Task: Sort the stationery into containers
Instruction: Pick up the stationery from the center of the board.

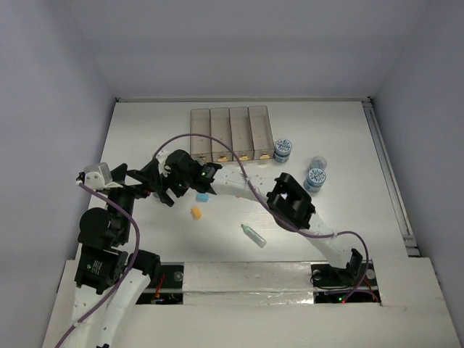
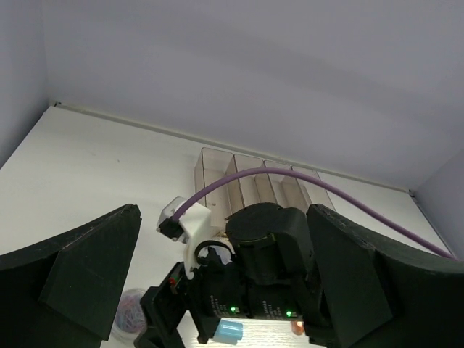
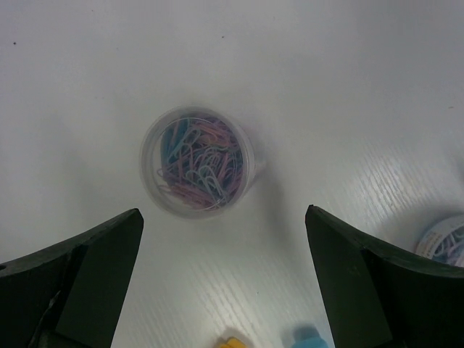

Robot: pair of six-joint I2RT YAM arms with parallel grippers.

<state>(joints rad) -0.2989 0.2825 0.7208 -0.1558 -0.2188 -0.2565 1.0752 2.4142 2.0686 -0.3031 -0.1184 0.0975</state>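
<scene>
The containers (image 1: 230, 134) are a row of narrow grey-brown bins at the table's back, also visible in the left wrist view (image 2: 250, 181). A clear jar of pastel paper clips (image 3: 197, 161) stands on the table just ahead of my open right gripper (image 3: 222, 212), outside its fingers. A blue eraser (image 1: 202, 196) and an orange eraser (image 1: 196, 212) lie near both grippers. A teal marker (image 1: 253, 235) lies further forward. My left gripper (image 2: 223, 210) is open and empty, facing the right gripper (image 1: 177, 174) from the left. The left gripper (image 1: 156, 185) sits close beside it.
Two blue-topped jars (image 1: 283, 150), (image 1: 317, 163), (image 1: 315, 179) stand right of the bins. The right arm's elbow (image 1: 290, 199) and purple cable (image 1: 239, 170) cross the middle of the table. White walls close in the table's back and sides.
</scene>
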